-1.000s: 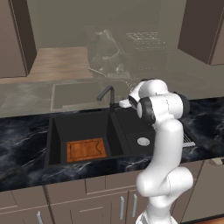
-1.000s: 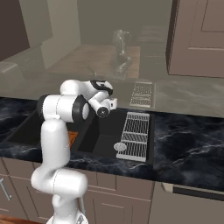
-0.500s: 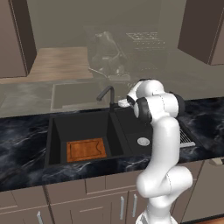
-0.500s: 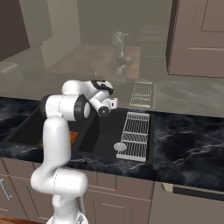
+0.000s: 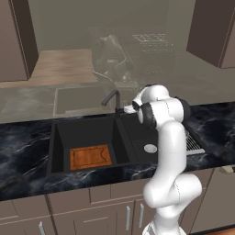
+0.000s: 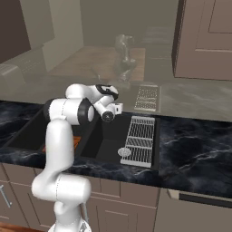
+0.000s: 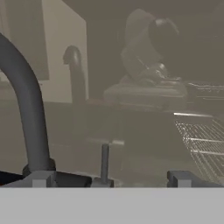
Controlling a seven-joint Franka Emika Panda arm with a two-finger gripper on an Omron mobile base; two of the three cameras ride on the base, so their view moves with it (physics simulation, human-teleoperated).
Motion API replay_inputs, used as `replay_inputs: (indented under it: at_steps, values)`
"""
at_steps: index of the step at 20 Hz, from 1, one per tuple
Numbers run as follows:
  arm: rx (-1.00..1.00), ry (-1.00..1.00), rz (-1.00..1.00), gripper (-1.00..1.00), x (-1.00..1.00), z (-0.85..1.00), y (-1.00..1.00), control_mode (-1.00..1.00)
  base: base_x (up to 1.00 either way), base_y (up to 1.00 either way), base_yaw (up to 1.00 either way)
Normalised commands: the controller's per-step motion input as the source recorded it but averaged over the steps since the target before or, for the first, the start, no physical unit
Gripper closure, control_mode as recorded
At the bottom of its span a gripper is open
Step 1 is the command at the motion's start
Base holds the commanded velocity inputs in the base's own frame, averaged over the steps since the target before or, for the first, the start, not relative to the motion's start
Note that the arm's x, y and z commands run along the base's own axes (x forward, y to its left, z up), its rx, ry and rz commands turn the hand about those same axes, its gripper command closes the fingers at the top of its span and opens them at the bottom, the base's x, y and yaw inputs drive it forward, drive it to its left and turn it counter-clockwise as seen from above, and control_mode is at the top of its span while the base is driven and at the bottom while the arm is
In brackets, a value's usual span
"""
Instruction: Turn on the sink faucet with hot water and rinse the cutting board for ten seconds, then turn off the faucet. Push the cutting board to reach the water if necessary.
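no text to be read anywhere, no labels or brands, no numbers or signs to be made out

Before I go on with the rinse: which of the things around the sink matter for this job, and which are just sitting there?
For the job:
- faucet, no water running
- sink
- cutting board, flat in the large basin
- gripper, open, by the faucet base and its thin lever

Just lying about:
- wire rack over the right basin
- dark marble counter
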Motion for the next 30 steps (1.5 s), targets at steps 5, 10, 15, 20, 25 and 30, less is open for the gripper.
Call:
replay_inputs:
  at_steps: [5, 10, 15, 20, 25, 30]
  values:
    - [0.01, 0.0, -0.07, -1.0, 0.05, -0.07, 0.01, -1.0, 0.0, 0.0, 0.0]
    - [0.0, 0.0, -0.05, -1.0, 0.15, 0.0, 0.11, -1.0, 0.0, 0.0, 0.0]
    - [0.0, 0.0, -0.01, -1.0, 0.31, 0.0, 0.08, -1.0, 0.0, 0.0, 0.0]
    - [0.0, 0.0, 0.0, -1.0, 0.24, 0.0, 0.0, -1.0, 0.0, 0.0, 0.0]
    - [0.0, 0.0, 0.0, -1.0, 0.11, 0.0, 0.0, -1.0, 0.0, 0.0, 0.0]
    - [0.0, 0.0, 0.0, -1.0, 0.08, 0.0, 0.0, -1.0, 0.0, 0.0, 0.0]
